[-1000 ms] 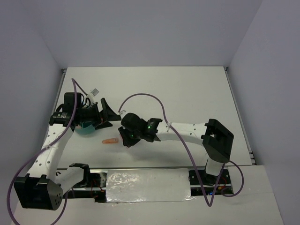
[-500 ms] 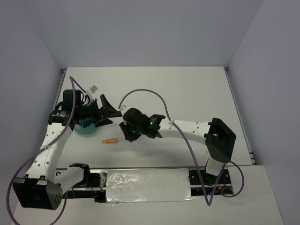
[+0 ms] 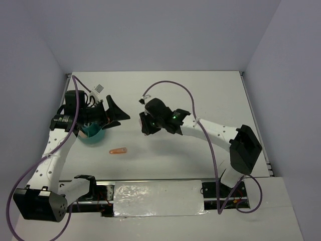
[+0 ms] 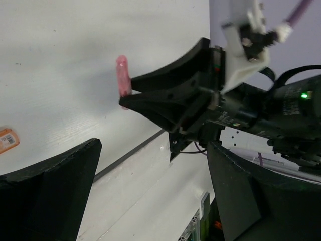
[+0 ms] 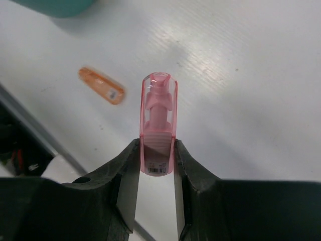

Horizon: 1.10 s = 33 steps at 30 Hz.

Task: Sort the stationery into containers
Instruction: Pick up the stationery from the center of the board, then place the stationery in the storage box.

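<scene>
Gripping a pink marker (image 5: pixel 158 125) by its base, the right gripper (image 5: pixel 158 153) holds it cap-forward above the table (image 3: pixel 200 95). The right wrist view shows that pinch plainly, while from overhead the marker can't be made out. An orange marker (image 3: pixel 119 150) lies on the table near the teal bowl (image 3: pixel 93 133). The left gripper (image 3: pixel 116 118) hovers just beside the bowl, fingers spread wide. Since a second ago, the right gripper has swung away from the orange marker, toward mid-table.

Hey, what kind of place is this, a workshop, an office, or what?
Probably a robotics lab test cell: a white table boxed in by plain pale walls, the left arm and right arm bolted at its near edge, a teal bowl and orange marker as props.
</scene>
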Tool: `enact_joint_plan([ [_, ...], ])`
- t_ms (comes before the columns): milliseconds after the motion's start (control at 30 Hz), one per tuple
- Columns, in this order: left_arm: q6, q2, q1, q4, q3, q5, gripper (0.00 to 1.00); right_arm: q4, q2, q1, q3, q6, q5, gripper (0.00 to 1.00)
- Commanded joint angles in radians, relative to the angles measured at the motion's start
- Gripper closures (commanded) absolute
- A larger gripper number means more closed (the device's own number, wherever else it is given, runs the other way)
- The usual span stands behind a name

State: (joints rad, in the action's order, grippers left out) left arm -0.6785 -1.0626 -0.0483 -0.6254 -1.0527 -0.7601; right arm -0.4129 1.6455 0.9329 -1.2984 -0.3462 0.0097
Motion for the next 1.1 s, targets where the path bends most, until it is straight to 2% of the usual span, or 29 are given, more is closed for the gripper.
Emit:
enact_joint_plan([
  [0,0.025,0.01,0.004,0.038,-0.004,0.004,0.01,0.097,-0.137,0.012,0.023,0.057,-0.179,0.99],
  [133,-0.094,0.0,0.005,0.165,0.043,-0.071,0.01,0.148,-0.202,0.066,0.054,0.148,-0.26,0.99],
  [333,-0.127,-0.03,0.004,0.194,0.043,-0.139,0.01,0.229,-0.288,0.08,0.087,0.159,-0.257,0.99],
  [400,-0.144,-0.028,0.002,0.208,0.065,-0.162,0.01,0.206,-0.27,0.08,0.044,0.164,-0.255,0.98],
  [533,-0.176,-0.017,-0.012,0.259,0.1,-0.188,0.08,0.117,-0.195,0.08,-0.048,0.182,-0.211,0.98],
  [700,-0.136,-0.027,-0.013,0.207,0.071,-0.168,0.13,0.04,-0.113,0.078,-0.134,0.199,-0.155,0.98],
  [733,-0.135,-0.03,-0.013,0.202,0.066,-0.166,0.18,0.052,-0.115,0.08,-0.131,0.197,-0.154,0.98],
  [800,-0.115,-0.036,-0.013,0.172,0.054,-0.151,0.2,0.069,-0.124,0.08,-0.125,0.197,-0.149,0.98],
  [833,-0.11,-0.036,-0.013,0.165,0.051,-0.14,0.3,0.069,-0.127,0.078,-0.128,0.2,-0.148,0.98],
  [867,-0.107,-0.036,-0.013,0.162,0.051,-0.136,0.35,0.065,-0.125,0.078,-0.133,0.203,-0.143,0.97],
  [933,-0.095,-0.036,-0.013,0.152,0.051,-0.127,0.4,0.042,-0.109,0.081,-0.165,0.211,-0.122,0.97],
  [1000,-0.093,-0.037,-0.013,0.151,0.054,-0.13,0.59,0.016,-0.093,0.078,-0.183,0.214,-0.108,0.97],
  [1067,-0.089,-0.039,-0.013,0.15,0.056,-0.128,0.61,0.005,-0.072,0.08,-0.208,0.213,-0.102,0.97],
])
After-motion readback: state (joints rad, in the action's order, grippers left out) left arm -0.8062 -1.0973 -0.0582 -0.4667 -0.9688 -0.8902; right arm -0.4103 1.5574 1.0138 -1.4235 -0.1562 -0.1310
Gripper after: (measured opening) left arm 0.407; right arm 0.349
